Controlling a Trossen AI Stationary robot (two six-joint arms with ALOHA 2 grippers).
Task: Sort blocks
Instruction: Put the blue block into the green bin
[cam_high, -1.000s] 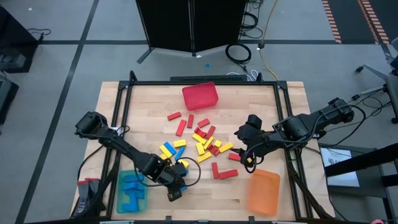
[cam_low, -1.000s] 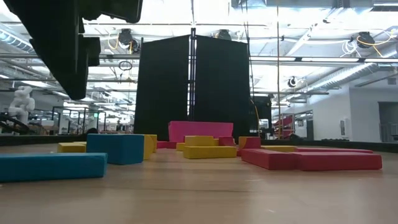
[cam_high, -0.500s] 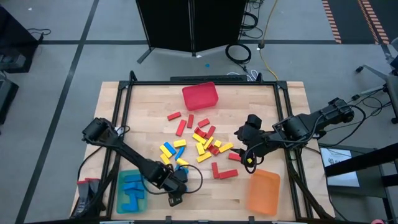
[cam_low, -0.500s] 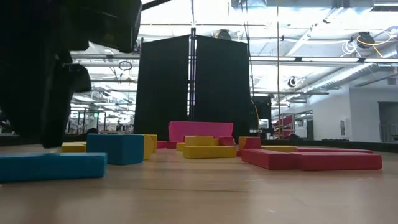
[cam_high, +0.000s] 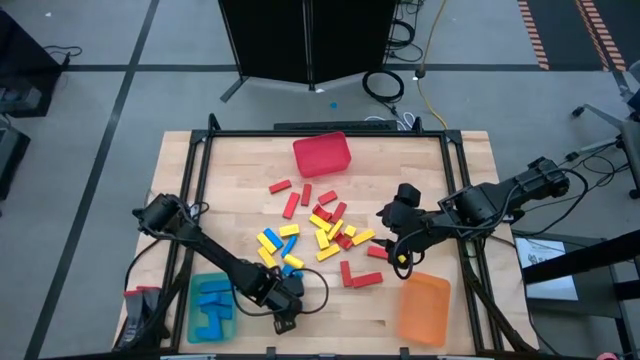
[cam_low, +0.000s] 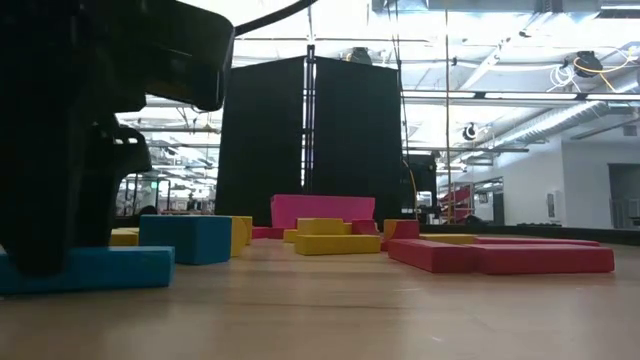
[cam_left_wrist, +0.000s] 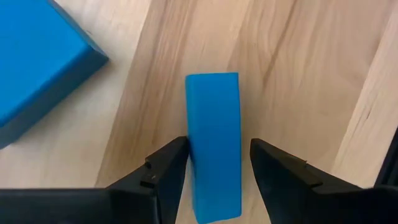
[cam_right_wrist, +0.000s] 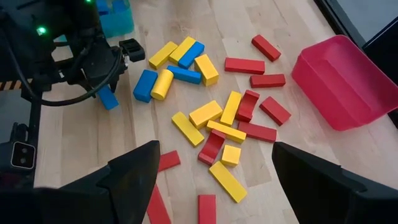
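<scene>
A pale wooden worktop (cam_high: 240, 180), its grain running in planks, carries a red bin (cam_high: 322, 154), an orange bin (cam_high: 423, 308) and a blue-green bin (cam_high: 212, 307). Red, yellow and blue blocks (cam_high: 325, 228) lie scattered mid-table. The left gripper (cam_left_wrist: 214, 168) stands low over a lone blue block (cam_left_wrist: 214, 143) near the front edge, jaws narrowly straddling its long sides, grip not yet certain. The right gripper (cam_right_wrist: 217, 165) hovers near the pile, jaws wide and empty. The smooth, rigid brick looks light and is best pinched across its narrow width.
</scene>
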